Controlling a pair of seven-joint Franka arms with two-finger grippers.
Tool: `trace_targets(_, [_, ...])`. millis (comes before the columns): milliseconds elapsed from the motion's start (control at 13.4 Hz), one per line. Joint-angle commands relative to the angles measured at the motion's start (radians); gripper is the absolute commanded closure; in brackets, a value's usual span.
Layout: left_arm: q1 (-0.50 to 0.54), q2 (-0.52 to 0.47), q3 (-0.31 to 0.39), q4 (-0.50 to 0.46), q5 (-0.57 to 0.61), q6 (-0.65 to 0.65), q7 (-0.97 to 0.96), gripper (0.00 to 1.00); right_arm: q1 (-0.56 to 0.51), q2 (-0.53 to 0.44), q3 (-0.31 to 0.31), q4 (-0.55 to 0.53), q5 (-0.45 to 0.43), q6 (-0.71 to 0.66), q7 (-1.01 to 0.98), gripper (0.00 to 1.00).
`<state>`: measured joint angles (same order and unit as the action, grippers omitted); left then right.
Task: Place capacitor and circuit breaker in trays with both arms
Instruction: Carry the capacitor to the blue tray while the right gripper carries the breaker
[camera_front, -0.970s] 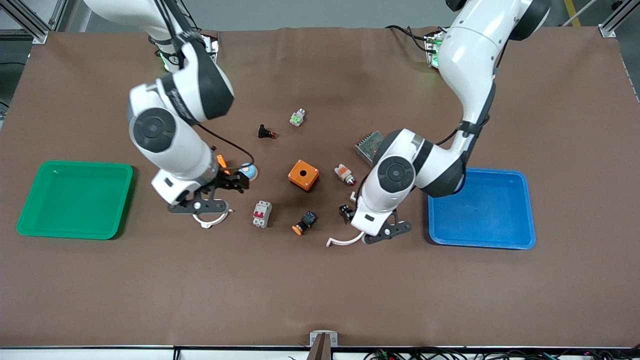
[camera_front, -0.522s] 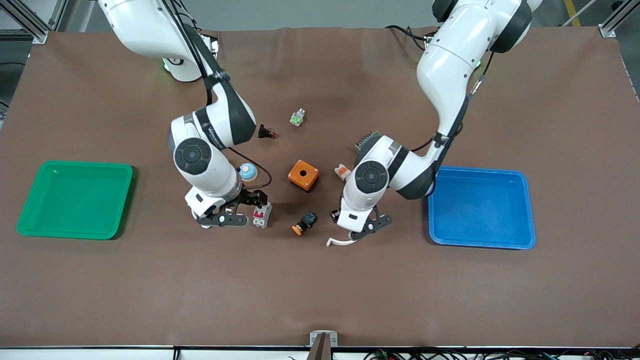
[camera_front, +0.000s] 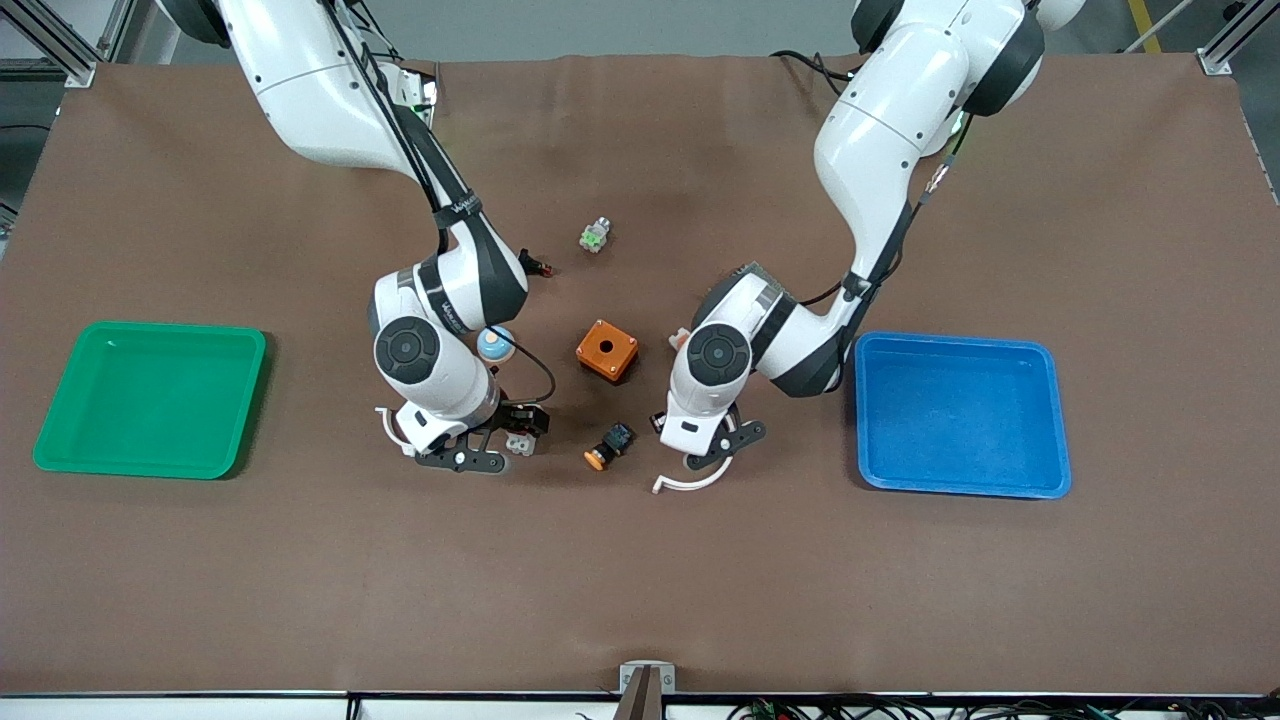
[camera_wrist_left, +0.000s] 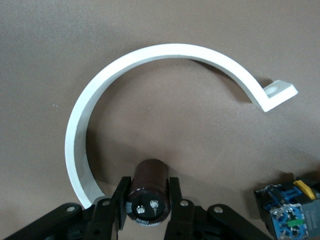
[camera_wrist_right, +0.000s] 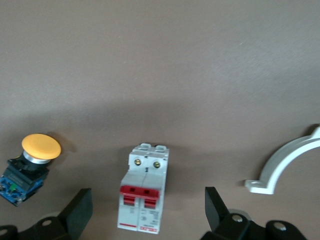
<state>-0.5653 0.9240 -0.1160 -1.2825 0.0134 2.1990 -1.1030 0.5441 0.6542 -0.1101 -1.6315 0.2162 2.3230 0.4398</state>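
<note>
The capacitor (camera_wrist_left: 149, 172), a small dark cylinder, lies on the brown table between the fingers of my left gripper (camera_wrist_left: 148, 184), which press on both its sides. In the front view my left gripper (camera_front: 703, 445) is low over the table and hides the capacitor. The circuit breaker (camera_wrist_right: 145, 172), white with red levers, lies flat between the wide-open fingers of my right gripper (camera_wrist_right: 147, 200), with gaps on both sides. In the front view the breaker (camera_front: 518, 441) peeks out under my right gripper (camera_front: 503, 442).
A green tray (camera_front: 150, 470) sits at the right arm's end and a blue tray (camera_front: 960, 488) at the left arm's end. An orange-capped button (camera_front: 608, 447), an orange box (camera_front: 606, 350), and white curved clamps (camera_front: 690, 483) (camera_wrist_right: 285, 165) lie close by.
My right gripper moved from beside the blue-topped knob to over the circuit breaker. My left gripper shifted toward the right arm's end and came down over the capacitor, covering it in the front view.
</note>
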Motion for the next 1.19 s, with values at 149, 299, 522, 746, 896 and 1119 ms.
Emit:
trace_targets(149, [-0.001,-0.030,0.016,0.023,0.000,-0.022,-0.009,1.00,0.004,0.031,0.000,0.021,0.034,0.006,0.002,0.26])
trace_targets(299, [0.007,-0.091,0.051,0.022,-0.004,-0.077,-0.008,1.00,0.004,0.038,0.000,0.021,0.034,0.012,0.002,0.40])
trace_targets(522, [0.077,-0.184,0.065,0.009,-0.006,-0.162,-0.006,1.00,0.013,0.041,0.000,0.021,0.034,0.013,0.002,0.64])
trace_targets(746, [0.166,-0.255,0.067,-0.004,0.002,-0.258,0.061,1.00,0.014,0.033,0.000,0.022,0.034,-0.004,0.002,0.72])
trace_targets(896, [0.230,-0.287,0.070,-0.040,0.003,-0.274,0.150,1.00,0.017,0.003,0.000,0.021,0.034,-0.026,-0.004,0.73])
trace_targets(1119, [0.347,-0.317,0.070,-0.113,0.016,-0.275,0.309,1.00,-0.031,-0.088,-0.011,0.070,0.025,-0.260,-0.018,0.73])
